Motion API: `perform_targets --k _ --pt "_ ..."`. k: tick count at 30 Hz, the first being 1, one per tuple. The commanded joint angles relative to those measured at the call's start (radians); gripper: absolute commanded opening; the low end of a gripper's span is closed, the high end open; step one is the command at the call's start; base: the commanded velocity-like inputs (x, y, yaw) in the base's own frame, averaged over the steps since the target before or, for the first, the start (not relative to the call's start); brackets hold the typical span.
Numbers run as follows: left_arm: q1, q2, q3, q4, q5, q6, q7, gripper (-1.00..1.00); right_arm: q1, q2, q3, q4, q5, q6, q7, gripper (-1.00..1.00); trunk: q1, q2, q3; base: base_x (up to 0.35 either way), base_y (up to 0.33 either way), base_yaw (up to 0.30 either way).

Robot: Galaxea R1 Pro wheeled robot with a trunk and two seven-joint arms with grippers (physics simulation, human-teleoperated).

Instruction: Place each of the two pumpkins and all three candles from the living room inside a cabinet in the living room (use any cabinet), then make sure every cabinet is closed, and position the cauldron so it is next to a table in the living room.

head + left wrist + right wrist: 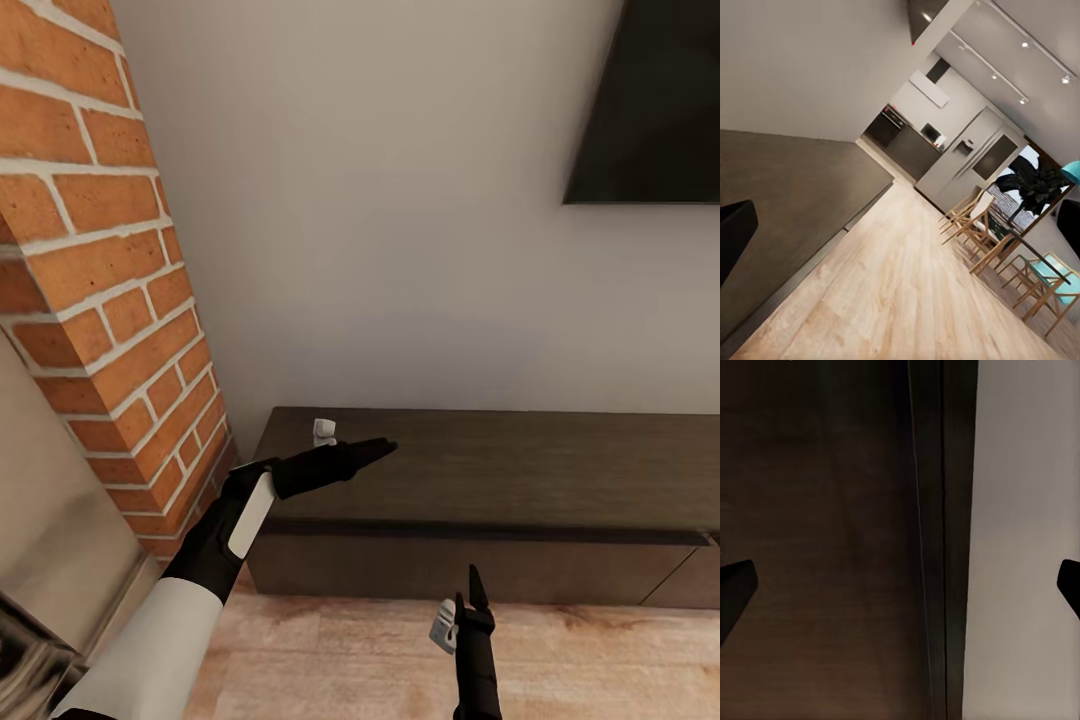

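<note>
Left gripper [375,448] of mine reaches out over the left end of the cabinet [520,470], near the lower middle of the head view, its dark fingers spread wide apart and pointing right, and nothing shows between the fingers. Just above my left wrist, a small white fitting [324,431] of the gripper shows in front of the cabinet's flat top. My right gripper [471,598] stands at the bottom of the head view, right of centre, fingers pointing up toward the cabinet's front, over the pale wooden floor [330,650]. In the right wrist view its two dark fingertips [736,585] sit at opposite edges of the frame, so it is spread wide and holds nothing; between them I see the dark wood of the cabinet [825,540] and a lighter wall surface.

The cabinet runs along the grey wall across the lower half of the head view, its drawer fronts flush and shut as far as I can see. A red brick column [100,260] fills the left side, and a dark screen [650,100] hangs at the upper right.

In the left wrist view the cabinet top [795,187] stretches away, with the wooden floor beside it, and wooden chairs [975,225] around a table toward the right.
</note>
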Motion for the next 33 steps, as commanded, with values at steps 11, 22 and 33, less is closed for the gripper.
perform_targets --k 11,22,33 --pt "0.0 0.0 0.0 0.0 0.0 -0.001 0.0 1.0 -0.104 -0.005 -0.001 0.012 -0.003 0.0 0.049 1.0 0.0 0.0 0.0 0.072 0.0 0.0" --pt "0.0 0.0 -0.001 0.0 0.0 -0.001 0.0 1.0 -0.119 0.002 -0.001 0.009 -0.003 0.0 0.09 1.0 0.0 0.0 0.0 0.001 0.0 0.0" --pt "0.006 0.005 0.005 0.006 0.006 -0.007 -0.005 1.0 -0.127 -0.002 0.002 0.005 -0.005 0.003 0.089 1.0 0.0 0.0 0.0 0.0 0.0 0.0"
